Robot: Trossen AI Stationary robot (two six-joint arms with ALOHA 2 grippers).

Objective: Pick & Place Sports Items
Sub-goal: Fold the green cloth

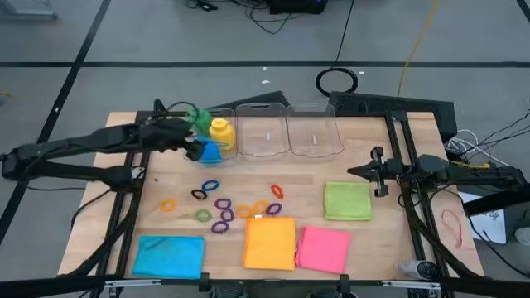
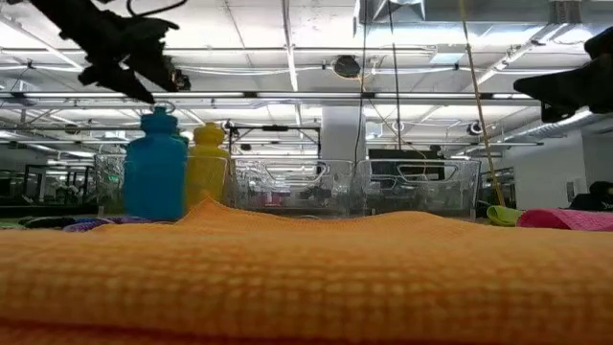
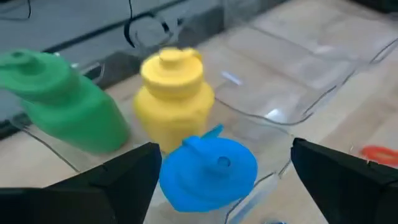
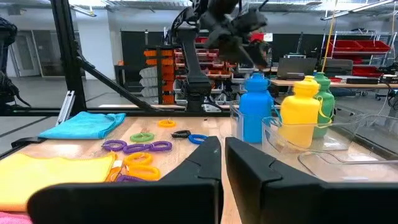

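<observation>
A blue bottle [image 1: 208, 151] stands upright at the near left corner of the leftmost clear bin [image 1: 228, 151]. It seems to stand on the table just outside the bin wall [image 4: 267, 132]. A yellow bottle [image 1: 220, 132] stands in that bin, and a green bottle [image 1: 199, 117] is behind it. My left gripper [image 3: 224, 168] is open just above the blue bottle's cap [image 3: 211, 168], one finger on either side, apart from it in the low view [image 2: 144, 91]. My right gripper [image 1: 364, 171] is shut and empty above the table's right part. Several rings [image 1: 224, 207] and four folded cloths lie on the near half.
Two more clear bins [image 1: 263, 132] [image 1: 316, 134] stand in a row to the right of the first. The blue cloth [image 1: 170, 255], orange cloth and pink cloth lie flat along the near edge, and the green cloth lies further back, behind the pink cloth.
</observation>
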